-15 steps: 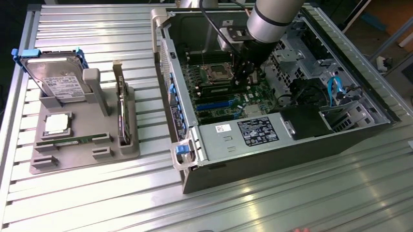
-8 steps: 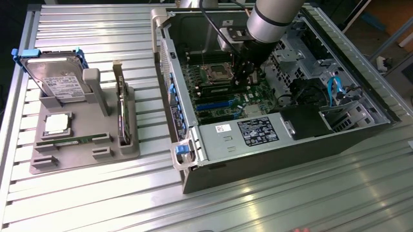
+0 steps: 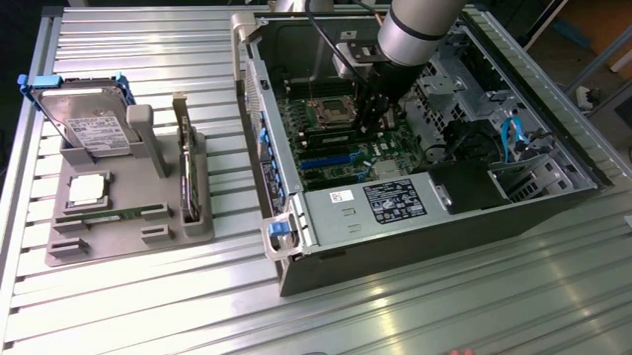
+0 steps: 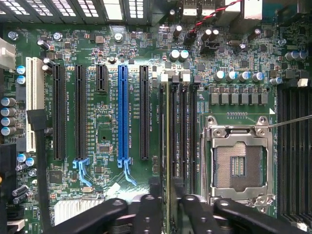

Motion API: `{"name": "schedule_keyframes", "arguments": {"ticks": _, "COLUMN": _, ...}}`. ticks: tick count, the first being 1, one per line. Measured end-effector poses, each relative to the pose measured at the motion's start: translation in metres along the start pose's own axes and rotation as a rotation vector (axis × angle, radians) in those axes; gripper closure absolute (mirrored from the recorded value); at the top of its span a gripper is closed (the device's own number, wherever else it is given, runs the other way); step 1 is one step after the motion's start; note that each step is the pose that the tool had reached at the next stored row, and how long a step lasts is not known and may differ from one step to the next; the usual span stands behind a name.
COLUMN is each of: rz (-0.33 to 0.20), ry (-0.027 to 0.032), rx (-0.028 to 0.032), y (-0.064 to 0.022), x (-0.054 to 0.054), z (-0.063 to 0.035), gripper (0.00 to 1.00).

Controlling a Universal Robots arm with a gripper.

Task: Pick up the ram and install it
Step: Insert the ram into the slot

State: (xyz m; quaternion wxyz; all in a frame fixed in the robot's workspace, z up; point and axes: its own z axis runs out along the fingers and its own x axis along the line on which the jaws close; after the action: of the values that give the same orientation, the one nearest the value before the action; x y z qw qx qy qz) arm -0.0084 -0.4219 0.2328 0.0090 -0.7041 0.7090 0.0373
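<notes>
Table (image 3: 395, 310): ribbed aluminium slats, bright and reflective.
Computer case (image 3: 415, 244): open rectangular steel tower lying on its side.
Motherboard (image 4: 108, 127): glossy green board with long black and blue plastic slots and round capacitors.
Arm (image 3: 419, 26): smooth grey cylinder reaching down into the case.
Tray (image 3: 188, 237): matt grey moulded fixture at the exterior view's left, holding a hard drive (image 3: 89, 122).
Socket (image 4: 239, 163): square silver metal frame.
Gripper (image 4: 170, 202): black rounded fingers (image 4: 148, 214) stand slightly apart, one on each side of the ram, gripping nothing.
Ram (image 4: 168, 136): thin green stick, edge-on, standing in a black memory slot beside the socket.
</notes>
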Motion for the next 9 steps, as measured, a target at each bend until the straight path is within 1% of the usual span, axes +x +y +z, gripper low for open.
{"name": "schedule_keyframes", "arguments": {"ticks": 5, "rz": 0.0, "ry": -0.0001, "rx": 0.0, "y": 0.0, "x": 0.0, "z": -0.0001, "gripper": 0.74}}
{"name": "schedule_keyframes", "arguments": {"ticks": 9, "rz": 0.0, "ry": 0.0001, "rx": 0.0, "y": 0.0002, "x": -0.0003, "z": -0.0043, "gripper": 0.74}}
